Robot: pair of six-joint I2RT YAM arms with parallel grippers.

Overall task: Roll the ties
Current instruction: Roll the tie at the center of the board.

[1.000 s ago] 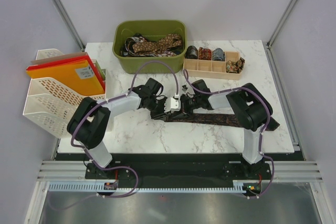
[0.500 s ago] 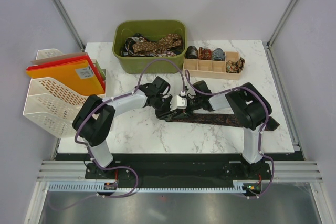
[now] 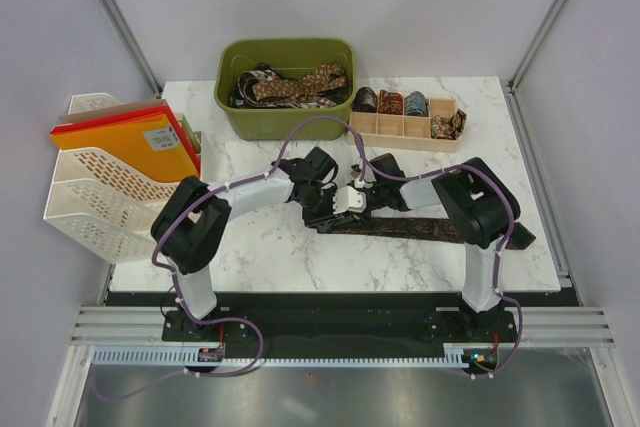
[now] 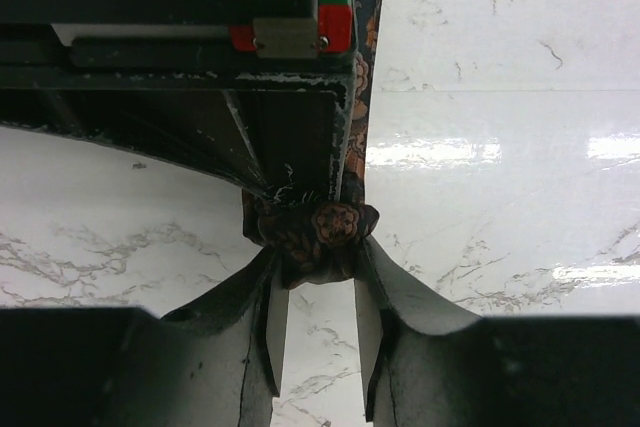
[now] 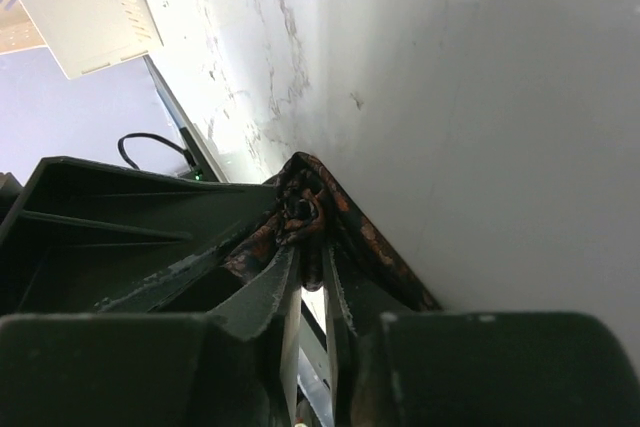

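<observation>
Top external: dark patterned tie (image 3: 430,228) laid flat on marble table (image 3: 250,247), strip run from centre toward right near edge. Its left end met by left gripper (image 3: 328,205) and right gripper (image 3: 350,202).

Left wrist: rolled end (image 4: 318,237) pinched between left fingers (image 4: 250,317).

Right wrist: right fingers (image 5: 265,297) parted by narrow slit, rolled end set at tips; grip there cannot be told.

More ties (image 3: 300,85) heaped in green bin (image 3: 285,124); small rolls (image 3: 390,102) slotted in wooden tray (image 3: 400,140), both at far edge.

Left end effector (image 4: 315,257), right end effector (image 5: 309,244), pinching
</observation>
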